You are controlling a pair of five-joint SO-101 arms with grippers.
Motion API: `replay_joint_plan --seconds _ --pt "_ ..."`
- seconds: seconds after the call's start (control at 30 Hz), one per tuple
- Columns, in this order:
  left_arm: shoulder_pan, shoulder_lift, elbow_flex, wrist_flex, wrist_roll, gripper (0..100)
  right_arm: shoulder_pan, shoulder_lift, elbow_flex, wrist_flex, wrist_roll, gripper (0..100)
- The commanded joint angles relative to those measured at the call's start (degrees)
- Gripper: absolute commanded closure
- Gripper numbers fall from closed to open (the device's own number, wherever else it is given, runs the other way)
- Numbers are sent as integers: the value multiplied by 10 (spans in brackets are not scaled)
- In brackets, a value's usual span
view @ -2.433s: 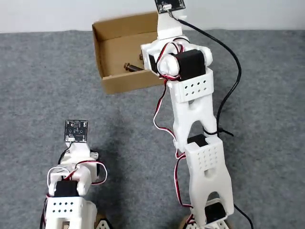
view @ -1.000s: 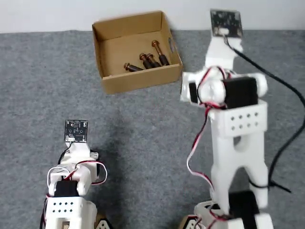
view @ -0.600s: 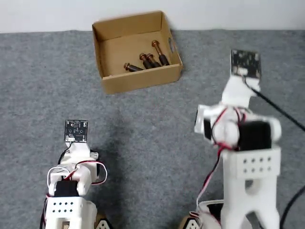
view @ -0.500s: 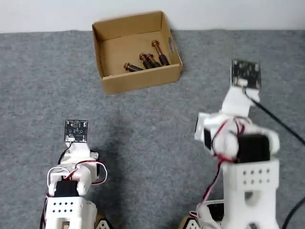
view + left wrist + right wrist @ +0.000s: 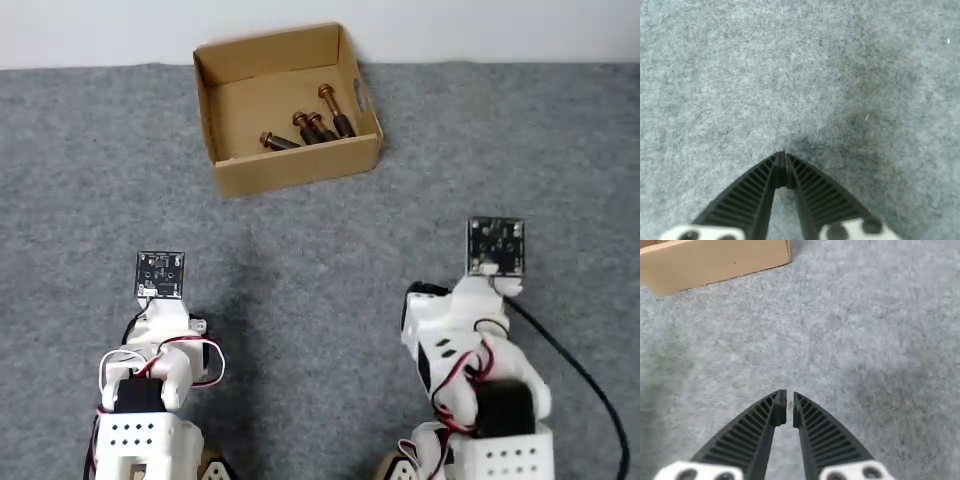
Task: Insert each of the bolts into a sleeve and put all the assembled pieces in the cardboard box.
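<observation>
- Left tool (image 5: 782,169): jaws fully closed, tips touching, nothing between them. It points down at bare grey tabletop (image 5: 790,65).
- Right tool (image 5: 789,409): jaws all but closed, with a hairline slit between the tips and nothing held. It is also over the tabletop, with the box (image 5: 715,262) farther off ahead of it.
- High view: left arm (image 5: 150,380) and right arm (image 5: 480,390) are both folded back close to their bases, well apart from the box (image 5: 300,170).
- Judgement: this reads as a parked pose. Neither tool carries anything, and every bolt or sleeve I can see lies inside the box, so nothing within reach calls for a grasp. Closed jaws fit a rest state rather than an approach.
- Pieces (image 5: 305,127): four counted, lying on the box floor, toward the wall nearer the arms and the right half as the high view shows it. Three lie close together, roughly parallel. The fourth lies just beside them on the left, at a different angle.
- Look of the pieces: each is a short dark shaft with a copper-coloured head at one end. They appear to be metal with a slight gloss. Whether each bolt is fully seated in its sleeve is too small to tell.
- Box: plain brown cardboard, open top, low walls, set askew to the tabletop's far edge.
- Task status, judged: complete or nearly so. These views do not give the starting count of pieces, so this cannot be confirmed.
</observation>
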Motion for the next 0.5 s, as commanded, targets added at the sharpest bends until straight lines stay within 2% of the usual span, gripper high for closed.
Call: replay_joint_plan --seconds 0.0,0.37,0.47 --pt "-1 0 -2 -14 -2 995 7 -36 25 -15 16 991" --pt "-1 0 -2 -14 -2 995 23 -145 154 -24 16 991" --pt "-1 0 -2 -14 -2 995 23 -204 194 -23 40 991"
